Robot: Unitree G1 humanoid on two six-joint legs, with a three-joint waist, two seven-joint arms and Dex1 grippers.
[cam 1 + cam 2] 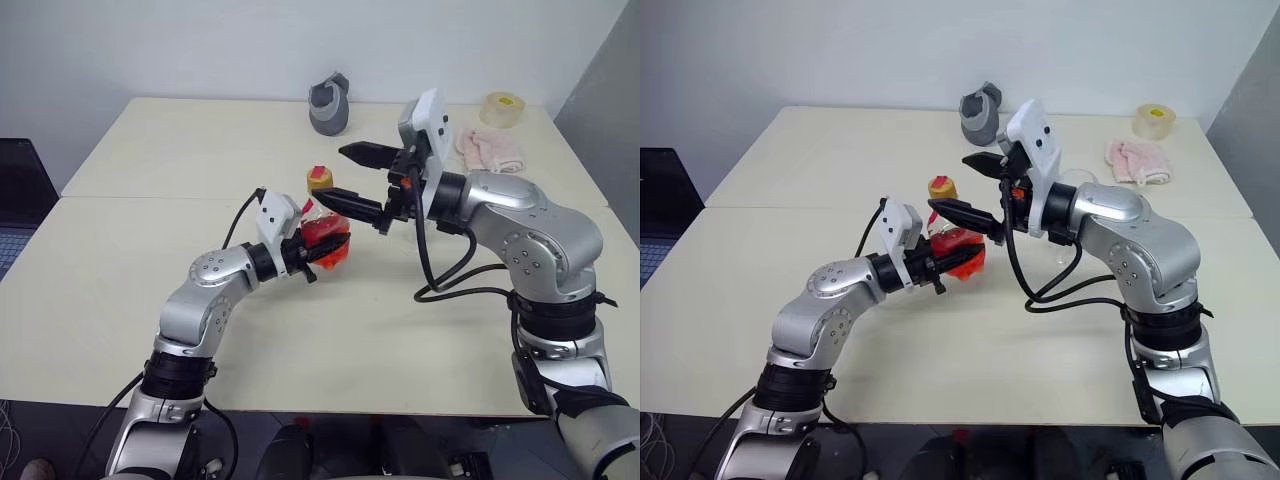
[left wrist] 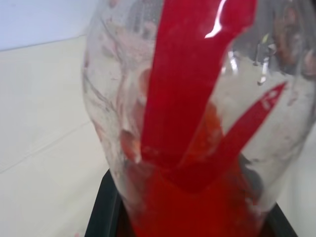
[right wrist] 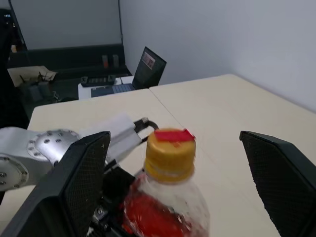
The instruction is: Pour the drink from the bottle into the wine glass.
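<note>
The left gripper [image 1: 322, 250] clamped the small clear plastic bottle [image 1: 322, 232] of red drink [image 2: 187, 123] above the cream table [image 1: 150, 260]; the right gripper [image 3: 173, 163] gaped around its yellow cap [image 3: 169, 154], where the right wrist view revealed red tape.

Bright, even light falls on the table [image 1: 120, 300], shadows faint. A white glare streak sits on the bottle [image 2: 197, 123], blurred close up.

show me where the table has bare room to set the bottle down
Bare: the near table between the two arms, and the far left corner. Crowded: the centre, where the bottle sits in the left gripper, and the far edge with the grey object, cloth and tape roll.
</note>
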